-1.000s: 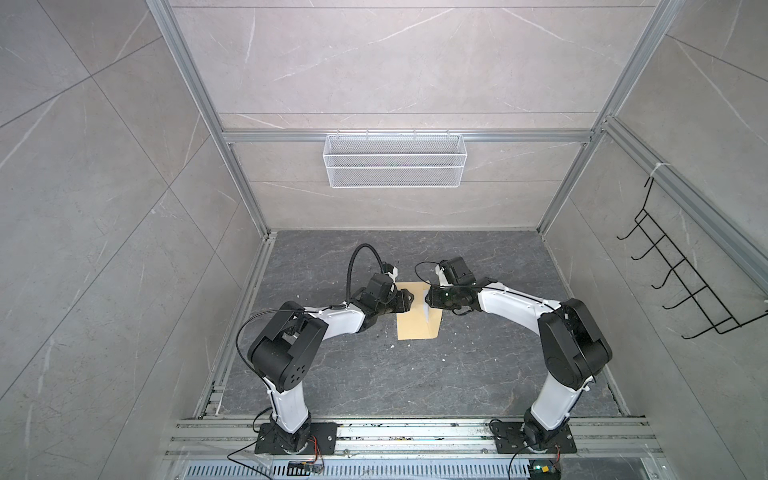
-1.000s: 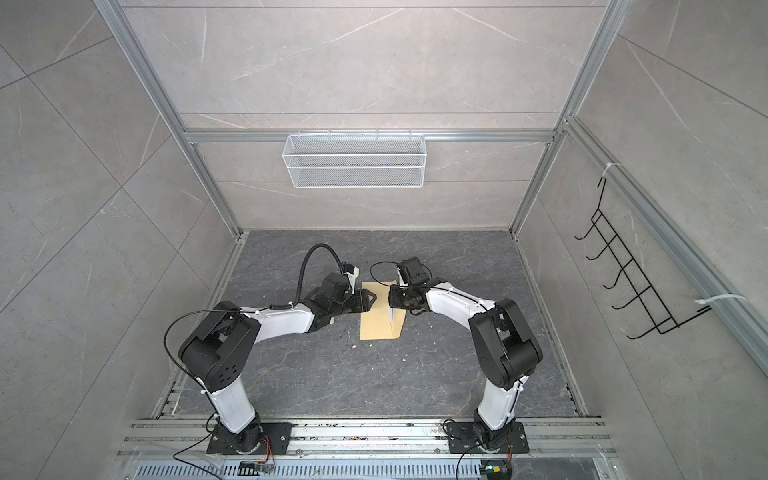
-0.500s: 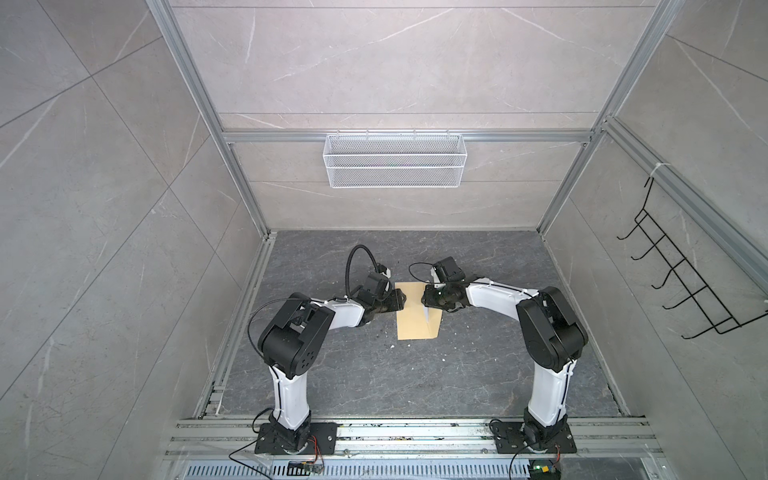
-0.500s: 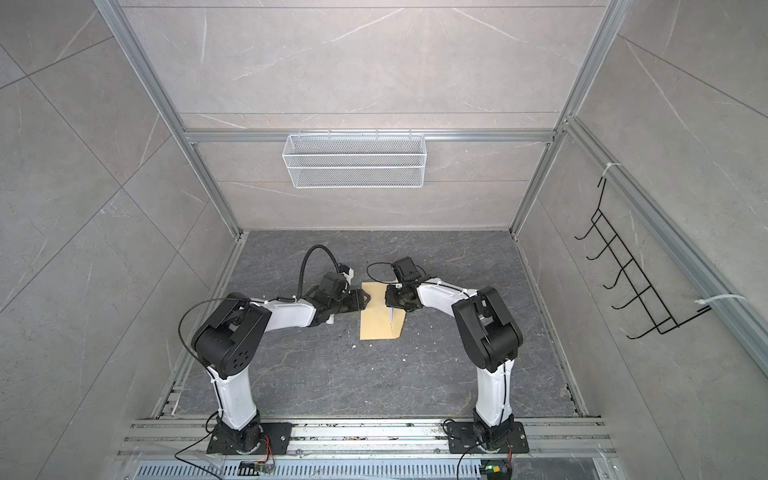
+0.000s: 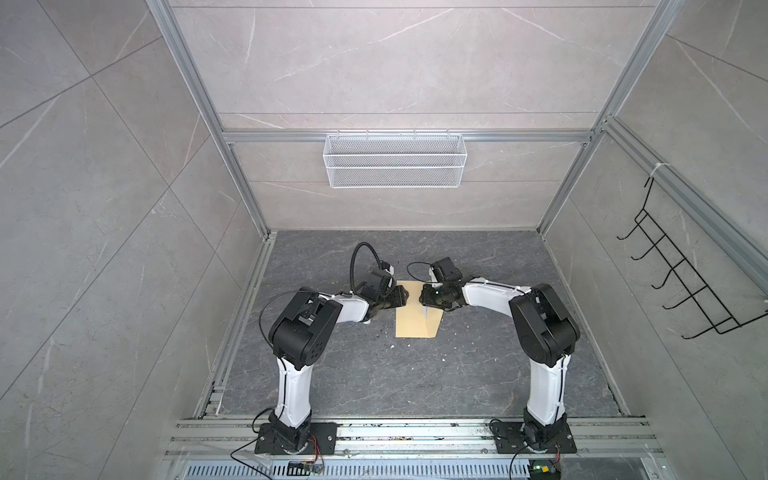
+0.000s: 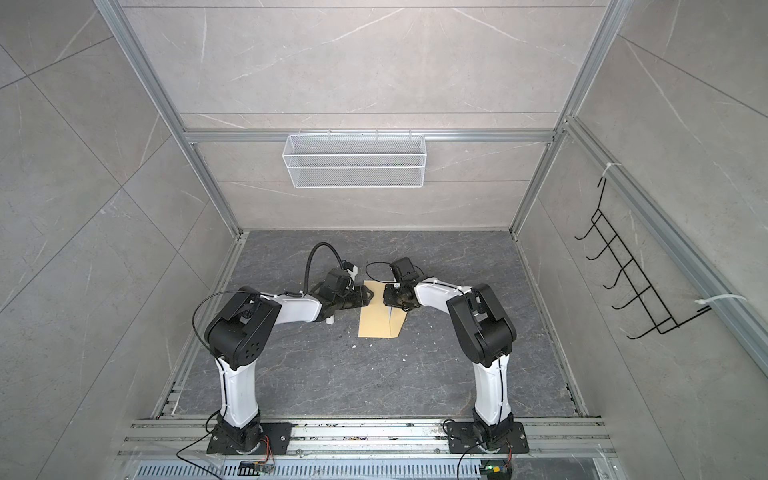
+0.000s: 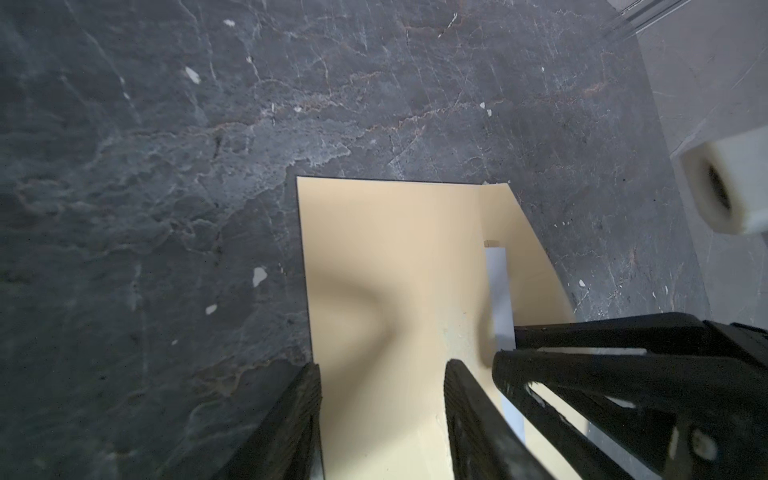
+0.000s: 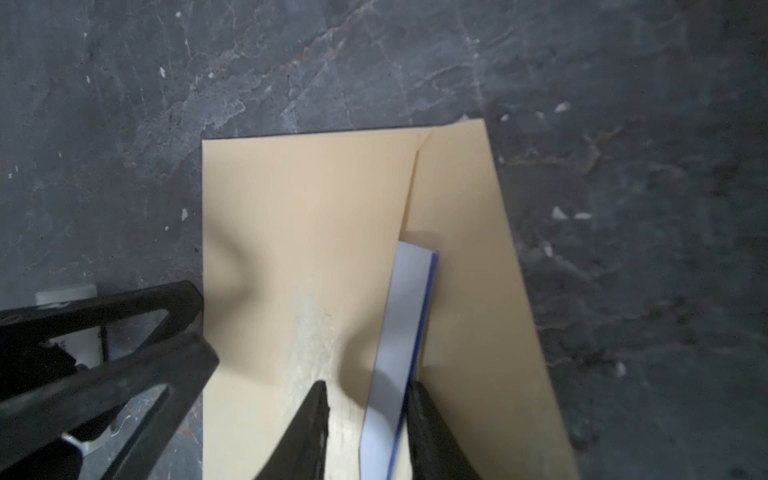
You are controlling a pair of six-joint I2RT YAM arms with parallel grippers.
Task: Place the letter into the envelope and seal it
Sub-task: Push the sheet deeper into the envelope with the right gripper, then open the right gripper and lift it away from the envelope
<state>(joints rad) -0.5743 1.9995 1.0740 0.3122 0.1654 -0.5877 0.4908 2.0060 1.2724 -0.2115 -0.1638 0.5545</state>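
Midway through tucking the letter (image 8: 405, 311) into the envelope (image 8: 291, 208), laid flat on the dark stone worktop (image 5: 374, 374) between the two arms in both top views. Most of the sheet apparently inside, with only a narrow white strip with a blue edge showing at the mouth, beside the opened flap.

Right end effector (image 8: 368, 384) set low over that strip, jaws narrowly apart and straddling it. Blue edge close against one finger, a sliver of gap at the other, so not clamped by the look of it. Likely placed so as to nudge the sheet sideways into the pocket rather than lift it.

Left end effector (image 7: 382, 363) at the opposite long edge, jaws about half apart with nothing between them but the flat envelope beneath, tips at the paper's border. Probably there to brace the envelope against sliding under the push.

Pale rough smear across the envelope's face between the two tools. Small white cylinder (image 8: 66, 291) parked on the worktop just behind the left end effector, out of the way. Flap not yet folded over; sealing yet to come.
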